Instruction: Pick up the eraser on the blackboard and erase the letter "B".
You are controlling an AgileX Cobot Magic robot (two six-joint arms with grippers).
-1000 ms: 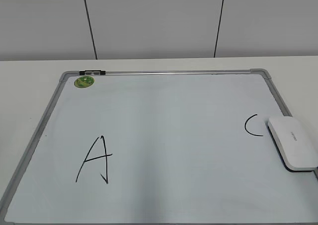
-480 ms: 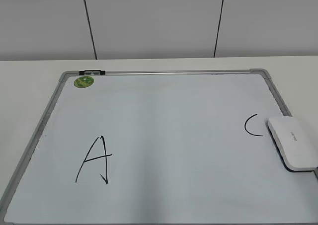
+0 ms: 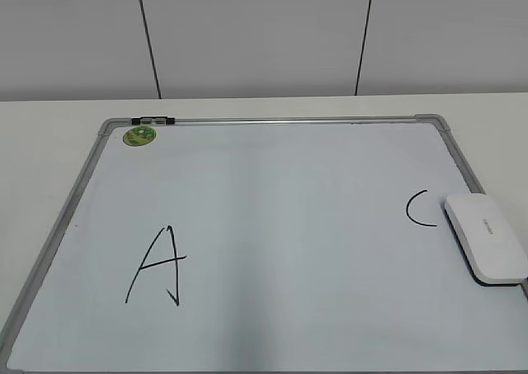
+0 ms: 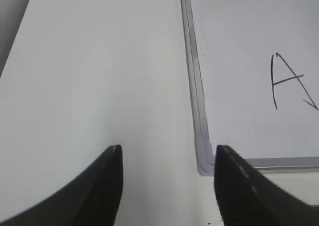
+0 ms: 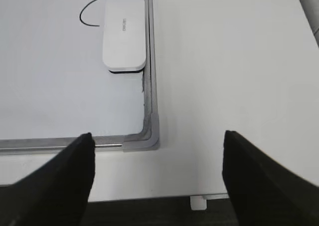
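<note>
The white eraser (image 3: pixel 487 238) lies on the right edge of the whiteboard (image 3: pixel 272 120), just right of a black "C" (image 3: pixel 418 209). It also shows in the right wrist view (image 5: pixel 124 34), beside the frame. A black "A" (image 3: pixel 157 265) is at the board's left and shows in the left wrist view (image 4: pixel 289 81). No letter "B" shows on the board. My left gripper (image 4: pixel 167 153) is open and empty above the table, left of the board's near left corner. My right gripper (image 5: pixel 157 141) is open and empty above the near right corner (image 5: pixel 144 138). Neither gripper shows in the exterior view.
The board lies flat on a white table (image 3: pixel 247 106), with a green sticker (image 3: pixel 139 134) at its far left corner. The table's near edge (image 5: pixel 164 198) runs below my right gripper. A grey panelled wall (image 3: pixel 264 35) stands behind the table.
</note>
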